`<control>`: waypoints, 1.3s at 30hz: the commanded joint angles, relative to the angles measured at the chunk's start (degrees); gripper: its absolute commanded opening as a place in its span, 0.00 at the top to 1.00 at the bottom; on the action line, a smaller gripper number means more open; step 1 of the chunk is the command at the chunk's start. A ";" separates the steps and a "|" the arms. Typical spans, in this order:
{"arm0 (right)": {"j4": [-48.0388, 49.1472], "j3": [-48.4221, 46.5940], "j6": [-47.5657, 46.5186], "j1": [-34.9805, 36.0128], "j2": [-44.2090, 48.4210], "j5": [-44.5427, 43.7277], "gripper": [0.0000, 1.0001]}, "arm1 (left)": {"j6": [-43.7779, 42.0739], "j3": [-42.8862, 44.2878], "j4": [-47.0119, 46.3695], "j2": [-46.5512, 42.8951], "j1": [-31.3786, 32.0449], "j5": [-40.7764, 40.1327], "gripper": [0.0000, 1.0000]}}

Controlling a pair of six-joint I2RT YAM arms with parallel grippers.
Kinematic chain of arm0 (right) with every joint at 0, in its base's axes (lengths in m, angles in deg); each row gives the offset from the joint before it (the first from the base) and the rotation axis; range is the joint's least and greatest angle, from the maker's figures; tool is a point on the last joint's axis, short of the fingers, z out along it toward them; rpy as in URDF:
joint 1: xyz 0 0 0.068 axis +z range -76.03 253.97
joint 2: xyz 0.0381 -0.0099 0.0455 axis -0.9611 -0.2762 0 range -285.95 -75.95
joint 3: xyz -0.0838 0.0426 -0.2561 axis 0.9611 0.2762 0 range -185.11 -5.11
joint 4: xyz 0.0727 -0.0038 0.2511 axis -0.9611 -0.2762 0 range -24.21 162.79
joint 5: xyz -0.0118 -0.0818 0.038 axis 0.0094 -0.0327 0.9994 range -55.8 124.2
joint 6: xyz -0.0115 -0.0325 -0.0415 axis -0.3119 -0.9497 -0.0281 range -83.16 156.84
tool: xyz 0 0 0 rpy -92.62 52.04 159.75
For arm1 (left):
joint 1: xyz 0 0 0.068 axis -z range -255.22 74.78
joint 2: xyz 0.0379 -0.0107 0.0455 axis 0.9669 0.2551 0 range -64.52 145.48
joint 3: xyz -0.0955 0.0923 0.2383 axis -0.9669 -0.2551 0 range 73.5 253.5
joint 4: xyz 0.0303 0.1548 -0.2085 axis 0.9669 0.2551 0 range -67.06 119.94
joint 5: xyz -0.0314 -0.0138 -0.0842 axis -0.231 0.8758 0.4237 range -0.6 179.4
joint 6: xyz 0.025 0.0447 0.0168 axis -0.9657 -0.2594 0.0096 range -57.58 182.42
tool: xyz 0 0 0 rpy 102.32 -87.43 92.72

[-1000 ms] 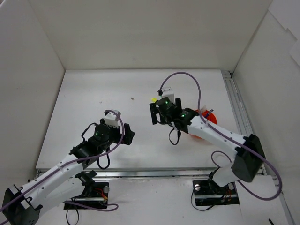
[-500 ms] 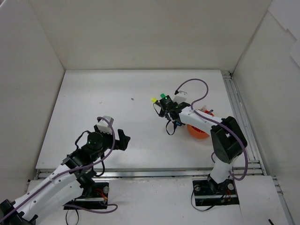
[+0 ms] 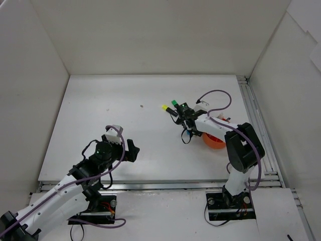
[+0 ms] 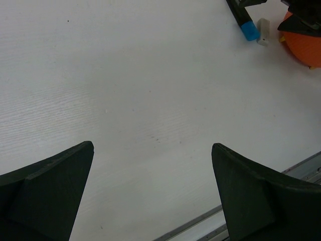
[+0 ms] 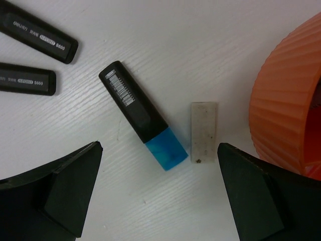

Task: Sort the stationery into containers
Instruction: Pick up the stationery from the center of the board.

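Observation:
A black highlighter with a blue cap lies on the white table, a small dirty white eraser beside its cap. The orange-red ribbed pot stands just right of the eraser. My right gripper is open and empty, low over the blue cap, with the highlighter and the eraser between its fingers. Two more black highlighters lie at the upper left; their yellow cap and green cap show from the top. My left gripper is open and empty over bare table.
The pot sits near the right side rail. The left wrist view shows the blue highlighter, the eraser and the pot far off, and the table's metal front edge close by. White walls enclose the table.
My right arm has folded and brought its gripper down over the blue highlighter next to the pot. My left arm has barely moved.

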 commanded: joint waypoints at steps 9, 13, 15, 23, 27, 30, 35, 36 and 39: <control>-0.41 0.12 1.11 -3.80 -0.17 -0.36 0.02 | 0.16 0.30 -3.06 -0.17 -0.31 0.47 0.00; -0.33 -1.64 -0.04 -3.80 -3.94 1.93 0.04 | 0.16 0.65 -3.33 1.58 -0.31 0.47 0.00; -0.15 -1.73 0.66 -3.89 -4.74 2.81 0.07 | 0.33 0.91 -3.07 2.55 -0.31 0.21 0.00; 2.92 -1.56 -1.44 -4.42 -5.62 5.97 0.28 | 0.51 0.30 -3.41 2.91 -0.84 0.56 0.00; 4.24 -3.05 -6.89 -2.93 -5.71 7.03 0.32 | 0.07 0.56 -3.76 3.43 -0.84 0.82 0.00; 4.33 -4.45 -11.10 -0.56 -5.71 6.50 0.33 | -0.10 0.83 -3.85 4.05 -0.84 0.91 0.00; 4.42 -5.60 -15.50 1.91 -4.75 8.26 0.28 | -0.46 1.18 -4.47 5.19 -0.84 1.79 0.00; 4.51 -5.34 -15.68 1.91 -3.87 8.44 0.27 | -0.46 1.26 -4.47 5.37 -0.84 1.79 0.00; 4.51 -3.76 -15.86 1.39 -1.68 7.12 0.26 | -0.63 1.35 -4.47 5.63 -0.84 1.97 0.00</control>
